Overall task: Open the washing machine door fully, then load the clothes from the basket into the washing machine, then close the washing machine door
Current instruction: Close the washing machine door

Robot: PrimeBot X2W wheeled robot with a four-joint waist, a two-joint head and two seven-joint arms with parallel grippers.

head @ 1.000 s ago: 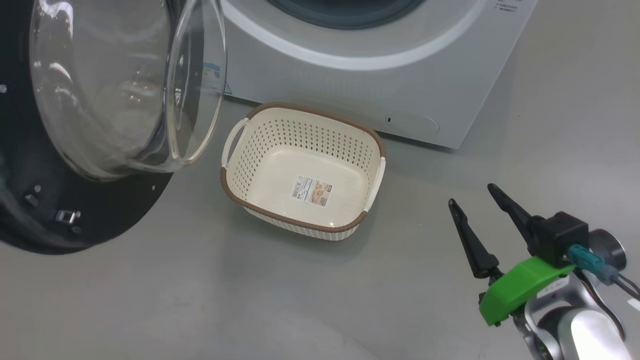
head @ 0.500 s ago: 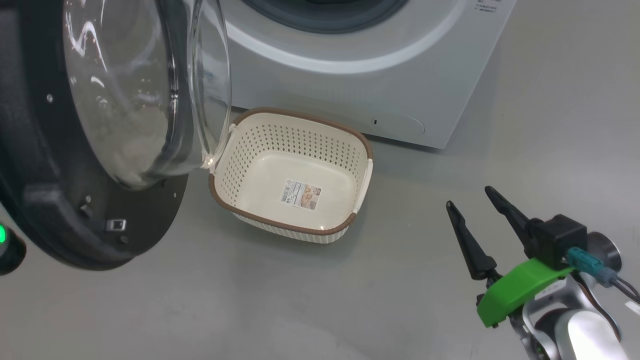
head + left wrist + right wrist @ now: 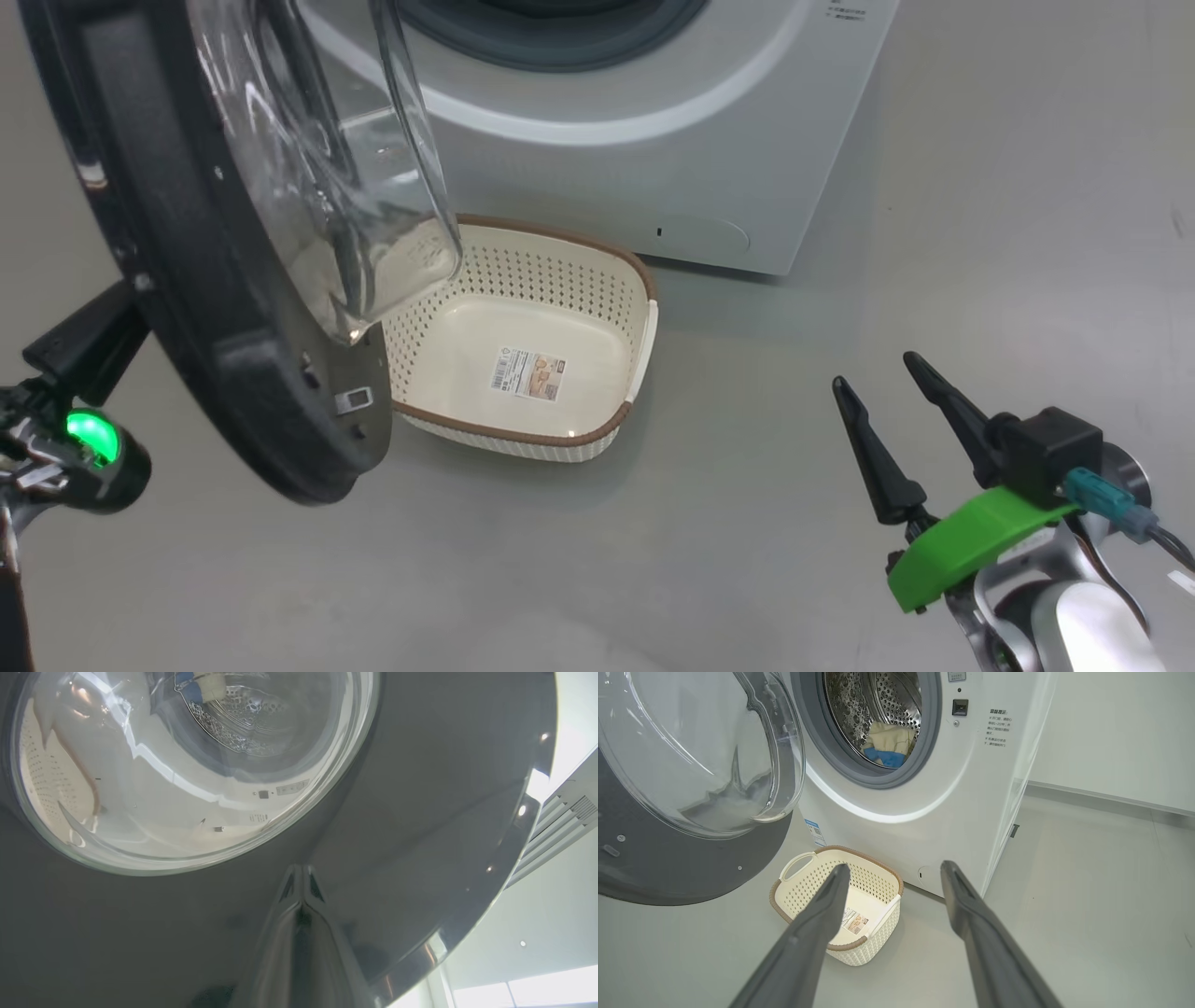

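The washing machine (image 3: 607, 168) stands at the top, its drum open. The clothes (image 3: 885, 742), cream-yellow with blue, lie inside the drum. The washing machine door (image 3: 215, 308) stands part-way swung at the left, its glass bowl hanging over the left side of the basket (image 3: 560, 280). The basket sits empty on the floor, label on its bottom. My left gripper (image 3: 112, 317) is behind the door; its shut fingertips (image 3: 299, 877) press on the door's glossy black outer face (image 3: 420, 812). My right gripper (image 3: 873, 371) hovers open and empty at the lower right, pointing toward the basket (image 3: 878, 933).
Grey floor (image 3: 747, 560) stretches in front of and to the right of the machine. A pale wall with a baseboard (image 3: 1101, 795) runs behind on the right. A round flap (image 3: 695, 233) sits low on the machine's front.
The door has swung toward the machine and now covers the basket's left handle. My left gripper has come into sight behind it. The head camera has shifted; the right gripper keeps its place.
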